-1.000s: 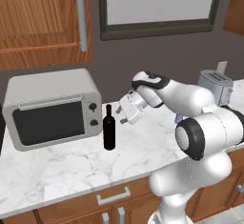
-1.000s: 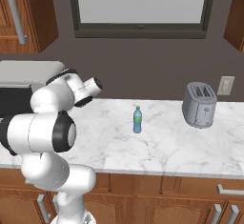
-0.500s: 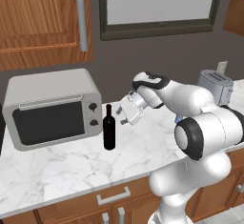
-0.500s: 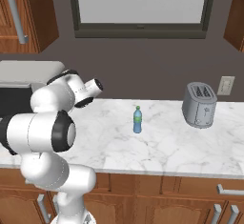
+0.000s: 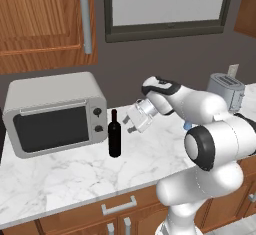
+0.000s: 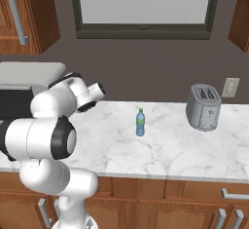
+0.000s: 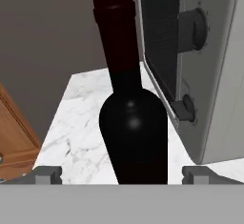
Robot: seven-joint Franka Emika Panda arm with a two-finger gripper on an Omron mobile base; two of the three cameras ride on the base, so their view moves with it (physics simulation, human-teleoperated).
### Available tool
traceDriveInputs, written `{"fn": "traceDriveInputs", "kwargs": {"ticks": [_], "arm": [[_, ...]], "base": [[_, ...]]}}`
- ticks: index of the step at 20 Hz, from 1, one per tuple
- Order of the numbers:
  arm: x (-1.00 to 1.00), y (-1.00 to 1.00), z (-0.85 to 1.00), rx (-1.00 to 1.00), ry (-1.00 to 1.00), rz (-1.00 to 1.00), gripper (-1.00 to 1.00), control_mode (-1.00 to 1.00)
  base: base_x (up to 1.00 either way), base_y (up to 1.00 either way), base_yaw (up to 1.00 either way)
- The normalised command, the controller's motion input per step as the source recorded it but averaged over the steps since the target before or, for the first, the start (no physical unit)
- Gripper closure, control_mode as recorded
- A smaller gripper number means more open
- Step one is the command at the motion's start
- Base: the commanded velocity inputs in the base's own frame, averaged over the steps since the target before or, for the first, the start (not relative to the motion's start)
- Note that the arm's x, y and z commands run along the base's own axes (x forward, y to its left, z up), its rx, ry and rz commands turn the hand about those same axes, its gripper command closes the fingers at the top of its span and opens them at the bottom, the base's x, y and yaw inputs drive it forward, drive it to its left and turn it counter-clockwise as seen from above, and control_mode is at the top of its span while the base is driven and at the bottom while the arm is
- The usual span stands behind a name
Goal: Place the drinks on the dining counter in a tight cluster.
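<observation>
1. Hand view first: the wine bottle (image 7: 133,118) is dead centre, upright on the marble, red cap at the top, and my two finger tips (image 7: 46,174) stand wide apart at the bottom, one either side of its belly. So my claw is spread and not touching anything yet.

2. From the left base view, the wine bottle (image 5: 115,134) stands on the wall counter (image 5: 60,174) just beside the microwave (image 5: 55,111), right by its knob side. My gripper (image 5: 131,123) is near it on the other side, pointing at it.

3. What changed: honestly not much. Over the last second my hand has crept a touch closer to the bottle, and the bottle hasn't budged. I'd call this the final bit of the approach.

4. What that means: nothing has been picked up yet, so the job has barely started. The microwave is tight on one side, so my finger there could clip it.

5. Further out, in the right base view, the small blue water bottle (image 6: 140,123) is mid-counter, well apart from the toaster (image 6: 204,107).
</observation>
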Motion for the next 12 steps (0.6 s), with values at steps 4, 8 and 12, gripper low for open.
{"fn": "traceDriveInputs", "kwargs": {"ticks": [4,8,12], "arm": [[-0.03,0.0,0.0,0.13,0.06,0.0,-1.0,-1.0],[0.0,0.0,-0.06,0.16,0.0,0.0,-1.0,-1.0],[0.1,0.0,-0.09,0.11,0.0,0.0,-1.0,-1.0]], "base": [[0.0,0.0,0.0],[0.0,0.0,0.0],[0.0,0.0,0.0]]}}
